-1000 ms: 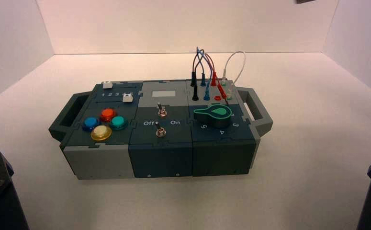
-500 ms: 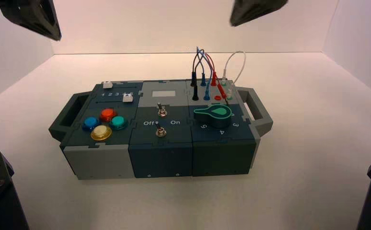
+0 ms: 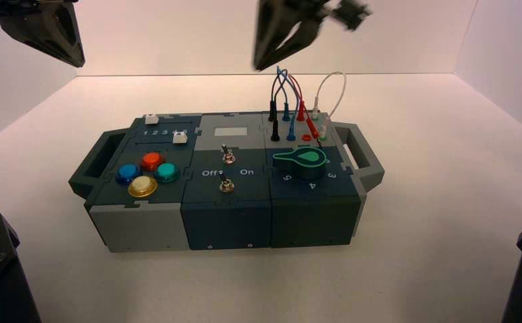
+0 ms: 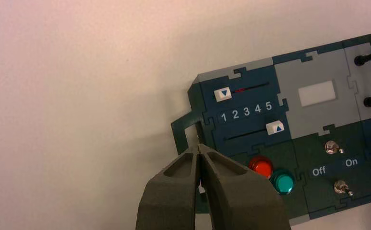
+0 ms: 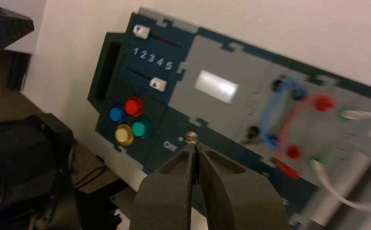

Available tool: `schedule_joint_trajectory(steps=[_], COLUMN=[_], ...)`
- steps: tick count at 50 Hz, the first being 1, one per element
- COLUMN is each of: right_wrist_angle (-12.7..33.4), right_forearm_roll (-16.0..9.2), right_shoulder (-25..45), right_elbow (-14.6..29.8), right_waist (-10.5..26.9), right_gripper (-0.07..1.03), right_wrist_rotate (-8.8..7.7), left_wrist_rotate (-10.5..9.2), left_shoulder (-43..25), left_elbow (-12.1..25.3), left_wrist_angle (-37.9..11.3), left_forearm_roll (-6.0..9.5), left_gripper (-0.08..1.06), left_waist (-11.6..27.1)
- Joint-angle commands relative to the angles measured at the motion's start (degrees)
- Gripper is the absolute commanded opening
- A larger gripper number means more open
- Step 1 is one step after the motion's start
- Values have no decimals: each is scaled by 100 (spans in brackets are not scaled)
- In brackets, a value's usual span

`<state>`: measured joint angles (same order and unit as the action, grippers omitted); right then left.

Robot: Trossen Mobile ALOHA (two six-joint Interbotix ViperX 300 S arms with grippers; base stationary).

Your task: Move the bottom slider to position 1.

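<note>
Our black right gripper (image 3: 256,68) hangs in the air beyond the box's far edge, near twelve o'clock, its pincer tips together; our black left gripper (image 3: 80,65) waits above the table off toward eleven o'clock, its tips together too. The small white square plastic knob of the bottom slider (image 3: 180,137) lies at about ten o'clock on the box, at the 5 end of its slot.

We judge that coming down too far toward the far edge could catch the identical white upper knob (image 3: 151,119) instead, since the two lie close. If our right arm travels low toward nine o'clock, it could snag the standing blue wires (image 3: 287,81); pressing too hard on the knob could jam it or shove the box. Overshooting toward six o'clock might strike the round red button (image 3: 152,161).

The left wrist view plainly shows the white printed digit 1 (image 4: 223,117) and the full row up to 5; from high up, the bottom knob partly covers that row's end. Only the high view shows both box handles whole.
</note>
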<state>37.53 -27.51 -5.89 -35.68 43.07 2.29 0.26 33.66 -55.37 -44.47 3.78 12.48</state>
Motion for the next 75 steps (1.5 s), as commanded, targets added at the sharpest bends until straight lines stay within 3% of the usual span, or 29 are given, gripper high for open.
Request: schedule_joint_trajectory(steps=[1, 23, 75], right_wrist_angle=[26, 132, 308], right_forearm_roll=[-149, -352, -492], right_shoulder=[246, 1450, 2417], right_elbow=[334, 1090, 1819], right_waist=[176, 483, 606], right_gripper=[-2, -2, -2], right_wrist_rotate=[-9, -9, -9], left_wrist_rotate=[9, 0, 0], left_shoulder=[18, -149, -211], left_elbow=[202, 229, 246], left_wrist_angle=[-88, -185, -185], left_forearm_roll=[9, 0, 0], left_gripper=[-3, -3, -3], left_waist=[35, 26, 26])
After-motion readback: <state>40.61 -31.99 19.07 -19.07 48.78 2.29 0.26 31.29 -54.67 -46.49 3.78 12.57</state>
